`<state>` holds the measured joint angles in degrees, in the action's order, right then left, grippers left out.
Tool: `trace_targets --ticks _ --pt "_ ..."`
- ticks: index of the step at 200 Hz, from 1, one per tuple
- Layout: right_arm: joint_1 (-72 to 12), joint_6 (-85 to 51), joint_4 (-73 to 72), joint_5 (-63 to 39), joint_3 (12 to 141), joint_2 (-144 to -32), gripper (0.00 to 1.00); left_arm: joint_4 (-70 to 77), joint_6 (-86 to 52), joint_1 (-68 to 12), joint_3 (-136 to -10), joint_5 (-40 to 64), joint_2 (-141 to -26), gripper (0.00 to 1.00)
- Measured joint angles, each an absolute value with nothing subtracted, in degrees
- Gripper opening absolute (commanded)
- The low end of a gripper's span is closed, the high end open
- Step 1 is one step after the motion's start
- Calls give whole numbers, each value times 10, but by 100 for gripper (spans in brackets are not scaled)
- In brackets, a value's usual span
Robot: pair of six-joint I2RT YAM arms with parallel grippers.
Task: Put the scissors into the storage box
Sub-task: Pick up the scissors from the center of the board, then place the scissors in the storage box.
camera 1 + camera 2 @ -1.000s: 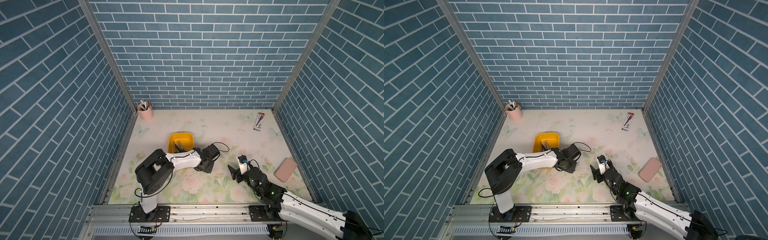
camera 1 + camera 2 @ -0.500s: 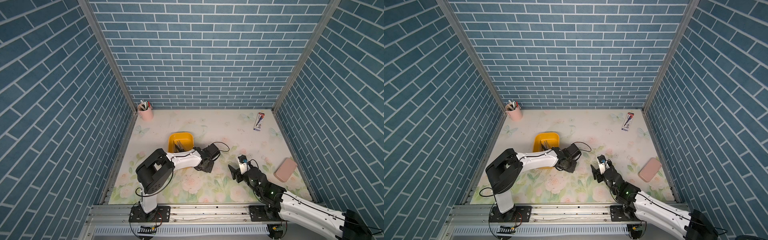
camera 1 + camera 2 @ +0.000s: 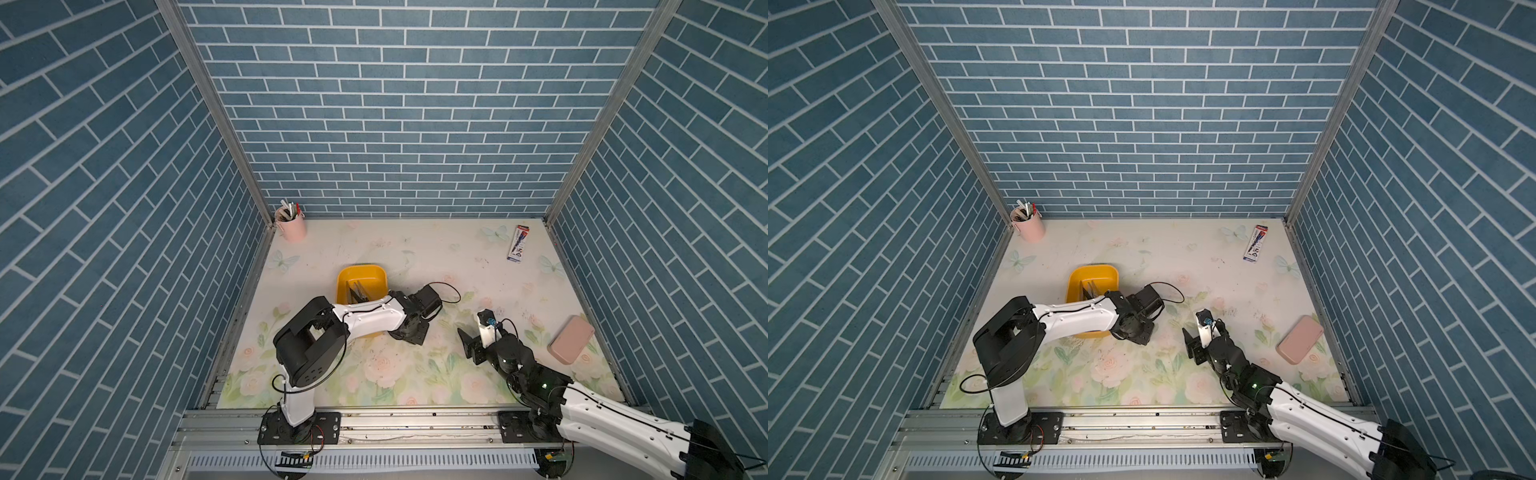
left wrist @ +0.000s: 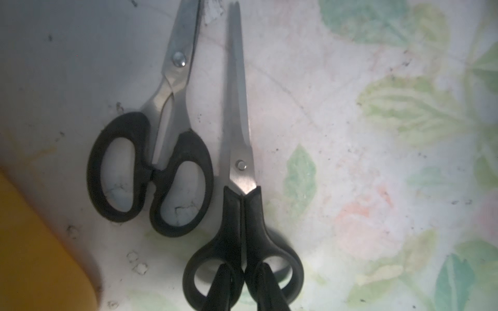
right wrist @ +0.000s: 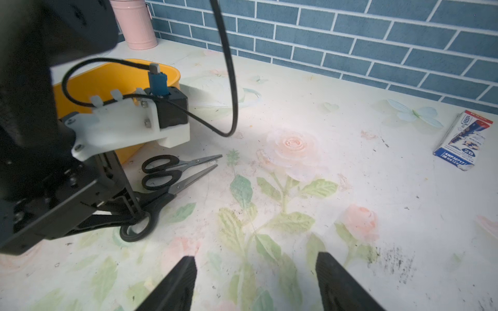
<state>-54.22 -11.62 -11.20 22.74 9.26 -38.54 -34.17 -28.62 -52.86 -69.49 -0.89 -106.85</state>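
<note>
Two pairs of black-handled scissors lie side by side on the floral mat, just beside the yellow storage box (image 3: 362, 275) (image 4: 32, 242). My left gripper (image 4: 244, 272) is shut on the longer scissors (image 4: 239, 161) (image 5: 186, 183). Its fingertips (image 4: 225, 272) reach down through the two handle loops and pinch the bars between them. The shorter scissors (image 4: 151, 175) (image 5: 172, 163) lie free next to it. Several more dark scissors (image 3: 359, 293) lie inside the box. My right gripper (image 5: 256, 269) (image 3: 471, 338) hovers open over bare mat to the right, holding nothing.
A pink pen cup (image 3: 293, 226) stands in the back left corner. A pencil carton (image 3: 517, 243) (image 5: 463, 140) lies at the back right. A flat pink case (image 3: 571, 338) lies near the right wall. The left arm's cable (image 3: 451, 293) loops over the mat.
The left gripper's jaws have closed on the longer scissors' handles. Both arms stay about where they were.
</note>
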Motion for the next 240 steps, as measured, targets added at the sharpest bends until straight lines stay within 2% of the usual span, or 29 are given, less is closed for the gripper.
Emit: trace_targets --ticks 131,181,240 --pt "-542 -117 -112 233 93 -379 74 -388 -286 -526 -741 -19 -1035 8" --pt "-542 -117 -112 229 93 -375 74 -397 -286 -491 -739 -31 -979 8" --pt "-561 -84 -153 98 79 -350 80 -388 -283 -391 -658 -40 -883 9"
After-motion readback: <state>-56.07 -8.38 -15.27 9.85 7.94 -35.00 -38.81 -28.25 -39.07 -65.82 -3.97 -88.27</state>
